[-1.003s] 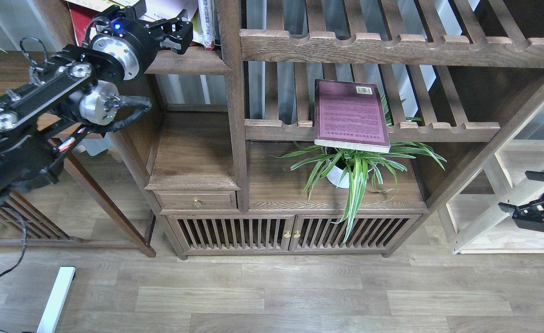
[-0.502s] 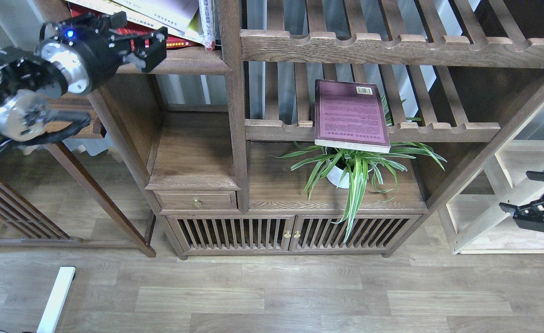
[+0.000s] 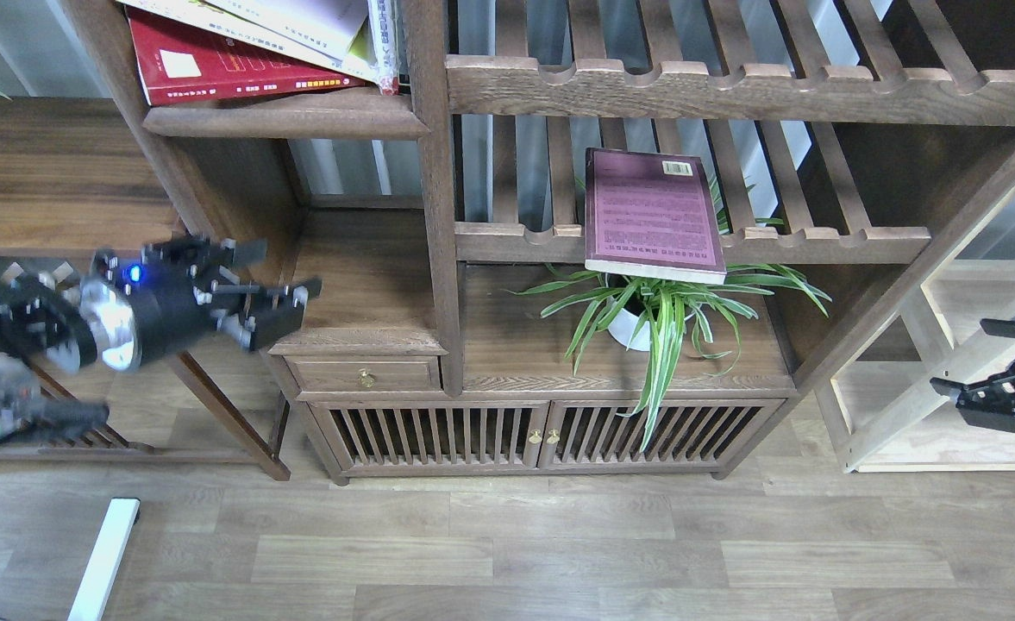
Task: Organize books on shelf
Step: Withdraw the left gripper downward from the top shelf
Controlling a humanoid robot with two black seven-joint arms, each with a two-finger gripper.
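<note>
Maroon-purple book (image 3: 652, 213) lies on a slatted rack, overhanging its front rail above the spider plant (image 3: 662, 310) (a nudge could tip it down). Other books (image 3: 248, 47) lean on the shelf (image 3: 287, 116). Left gripper (image 3: 270, 289) and right gripper (image 3: 1003, 366) both hang with jaws apart, empty.

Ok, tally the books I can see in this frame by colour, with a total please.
Red: 1, the red book at the bottom of the leaning pile on the shelf.
Pale white or cream: 3, the two pale books on top of it and the one upright at their right; more may be cut off by the frame edge.
Maroon-purple: 1, the maroon book on the slatted rack.
Total: 5.
</note>
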